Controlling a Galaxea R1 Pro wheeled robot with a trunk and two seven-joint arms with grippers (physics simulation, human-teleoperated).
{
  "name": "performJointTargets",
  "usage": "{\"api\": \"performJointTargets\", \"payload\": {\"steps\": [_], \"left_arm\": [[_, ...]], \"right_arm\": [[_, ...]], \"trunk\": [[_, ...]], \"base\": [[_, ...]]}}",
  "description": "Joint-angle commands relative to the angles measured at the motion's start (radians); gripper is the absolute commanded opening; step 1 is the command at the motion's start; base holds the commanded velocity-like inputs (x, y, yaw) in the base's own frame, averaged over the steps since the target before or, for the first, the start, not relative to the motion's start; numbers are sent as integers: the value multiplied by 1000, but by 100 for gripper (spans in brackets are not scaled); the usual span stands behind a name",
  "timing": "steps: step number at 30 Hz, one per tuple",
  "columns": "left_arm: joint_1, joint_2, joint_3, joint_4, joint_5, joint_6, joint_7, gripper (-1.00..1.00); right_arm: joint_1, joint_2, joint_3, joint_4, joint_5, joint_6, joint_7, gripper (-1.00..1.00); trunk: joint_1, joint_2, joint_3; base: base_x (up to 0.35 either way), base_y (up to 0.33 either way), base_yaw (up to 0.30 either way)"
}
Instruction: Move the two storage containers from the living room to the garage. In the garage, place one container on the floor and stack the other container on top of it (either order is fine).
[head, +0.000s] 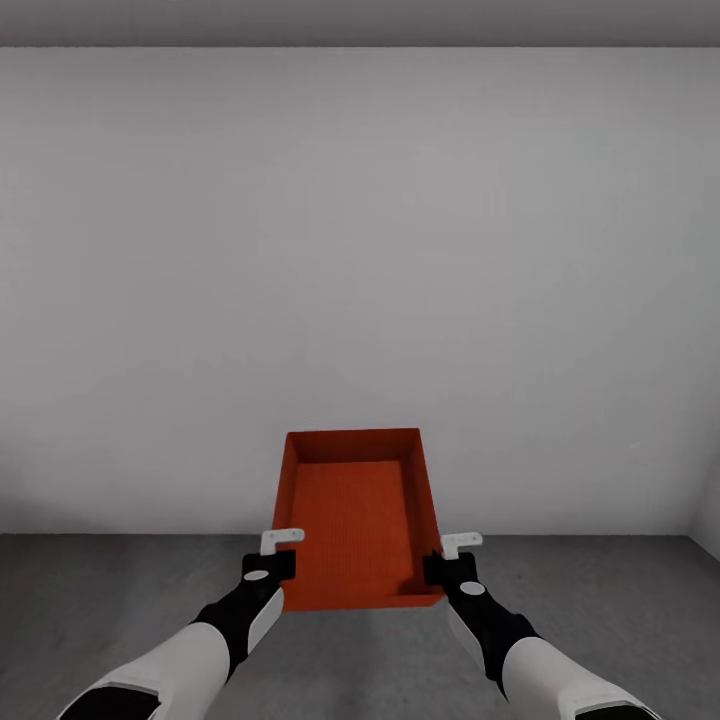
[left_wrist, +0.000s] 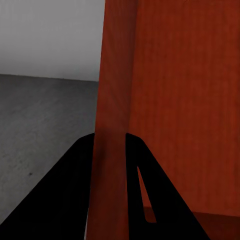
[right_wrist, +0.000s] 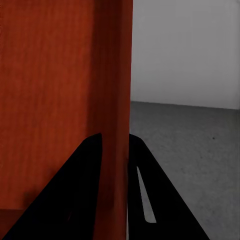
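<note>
One orange-red lidless storage container (head: 357, 520) hangs in the air in front of me, held between both arms over the dark grey concrete floor (head: 120, 590). My left gripper (head: 281, 560) is shut on its left wall, which runs between the black fingers (left_wrist: 70, 195) as a thin orange sheet (left_wrist: 112, 150). On the opposite side my right gripper (head: 447, 563) is shut on the right wall (right_wrist: 114, 150), its dark fingers (right_wrist: 75, 195) clamping either side. The second container is out of view.
A plain white wall (head: 360, 250) stands straight ahead, meeting the speckled grey floor at a line just behind the bin. A wall corner (head: 700, 525) shows at the far right. Floor stretches to both sides.
</note>
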Motion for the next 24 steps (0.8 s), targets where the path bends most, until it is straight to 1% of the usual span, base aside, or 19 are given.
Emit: {"api": "performJointTargets", "payload": {"steps": [1, 19, 20, 24], "left_arm": [[-1, -3, -3, -6, 4, 0, 7, -100], [-1, -3, -8, -2, 13, -2, 7, -100], [-1, -3, 75, -21, -76, -2, 7, -100], [-1, -2, 76, -21, -76, -2, 7, -100]], "right_arm": [[-1, 0, 8, 4, -2, 0, -7, -100], [-1, 0, 5, 5, 7, 1, -7, -100], [-1, 1, 5, 5, -40, 1, -7, -100], [-1, 2, 6, 5, -40, 1, -7, -100]], "trunk": [[0, -1, -2], [0, -1, -28], [0, -1, -30], [0, -1, -36]], "base": [[0, 0, 0], [0, 0, 0], [0, 0, 0], [0, 0, 0]]}}
